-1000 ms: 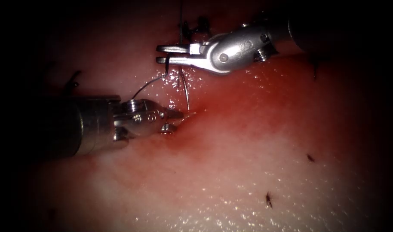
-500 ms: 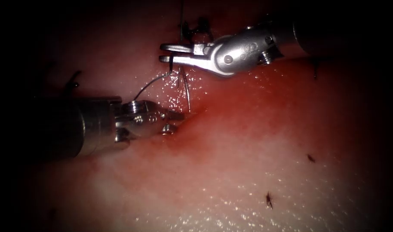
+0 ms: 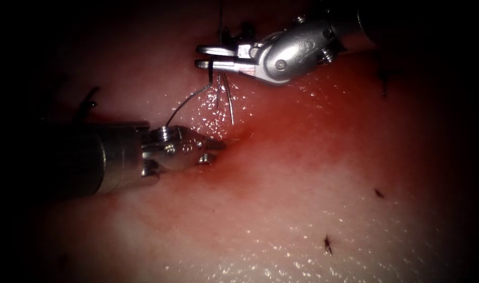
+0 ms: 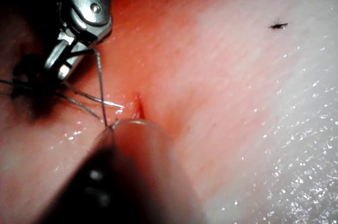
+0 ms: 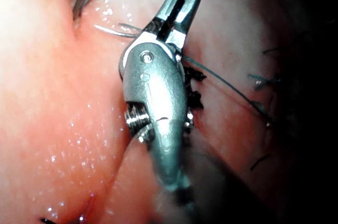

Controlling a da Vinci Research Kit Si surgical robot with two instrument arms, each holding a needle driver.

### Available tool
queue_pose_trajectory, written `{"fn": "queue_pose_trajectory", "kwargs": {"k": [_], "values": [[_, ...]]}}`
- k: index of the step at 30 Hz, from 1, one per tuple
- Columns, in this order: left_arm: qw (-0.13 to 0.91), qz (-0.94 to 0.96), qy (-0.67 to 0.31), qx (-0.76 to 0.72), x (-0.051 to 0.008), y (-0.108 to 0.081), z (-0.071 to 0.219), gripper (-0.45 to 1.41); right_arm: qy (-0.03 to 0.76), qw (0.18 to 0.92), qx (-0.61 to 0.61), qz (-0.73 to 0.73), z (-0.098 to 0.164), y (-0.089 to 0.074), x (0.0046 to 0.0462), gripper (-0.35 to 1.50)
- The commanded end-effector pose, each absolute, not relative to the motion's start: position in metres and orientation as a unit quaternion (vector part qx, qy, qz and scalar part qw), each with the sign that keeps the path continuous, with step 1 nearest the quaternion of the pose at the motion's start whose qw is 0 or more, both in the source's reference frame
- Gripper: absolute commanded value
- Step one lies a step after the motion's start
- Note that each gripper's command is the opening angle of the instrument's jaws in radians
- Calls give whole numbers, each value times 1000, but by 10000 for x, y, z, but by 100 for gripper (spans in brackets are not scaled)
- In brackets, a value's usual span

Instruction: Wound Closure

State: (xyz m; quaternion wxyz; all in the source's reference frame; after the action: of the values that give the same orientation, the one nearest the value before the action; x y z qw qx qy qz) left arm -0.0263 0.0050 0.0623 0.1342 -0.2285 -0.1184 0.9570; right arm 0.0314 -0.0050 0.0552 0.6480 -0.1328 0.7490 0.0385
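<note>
The right arm's silver wristed needle driver [image 3: 200, 56] has its fingers parted, with something short, dark and curved across the lower one. The fingers are held clear above the tissue, left of the cut. I cannot tell whether the dark piece is needle or thread, or where along its curve the needle might be gripped.

From there a fine grey thread [image 3: 187, 102] sweeps down in a loose arc to just beside the left arm's needle driver [image 3: 218, 142]. A second thin strand [image 3: 229, 99] hangs nearly straight toward the small red slit of the cut [image 4: 140, 106]. The left fingers are parted, with a gap between their tips, at the cut's left end. Whether a strand lies between them is too blurred to say.

The needle is likely stiff, light and slick, apt to twist between smooth metal fingers, so a hold on the body of its curve, away from either end, seems safest. The thread is hair-thin and limp, and probably frays or snaps if crushed or jerked.

The pale pink slab of pork-belly tissue [image 3: 328, 157] is soft, wet and glistening, with red fluid [image 3: 281, 115] pooled around the cut. It likely tears if tugged hard. Dark knotted stitches [image 3: 237, 34] sit behind the right tool.
</note>
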Motion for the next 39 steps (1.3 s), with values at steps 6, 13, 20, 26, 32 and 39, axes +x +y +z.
{"fn": "queue_pose_trajectory", "kwargs": {"k": [6,13,20,26,32,39], "values": [[134,957,-120,-229,-268,49,630,39,747,651,-126,44,556,-60,324,-35],[136,955,-116,-235,-267,51,630,56,745,654,-121,49,566,-70,327,-35],[135,955,-116,-237,-264,50,629,57,746,654,-121,47,588,-87,327,-35],[134,955,-117,-237,-262,49,628,56,745,654,-122,46,592,-83,324,-35],[134,955,-117,-237,-262,48,627,56,747,654,-113,34,592,-93,323,-35],[143,953,-110,-245,-261,49,615,61,749,652,-114,26,598,-103,313,-35]]}}
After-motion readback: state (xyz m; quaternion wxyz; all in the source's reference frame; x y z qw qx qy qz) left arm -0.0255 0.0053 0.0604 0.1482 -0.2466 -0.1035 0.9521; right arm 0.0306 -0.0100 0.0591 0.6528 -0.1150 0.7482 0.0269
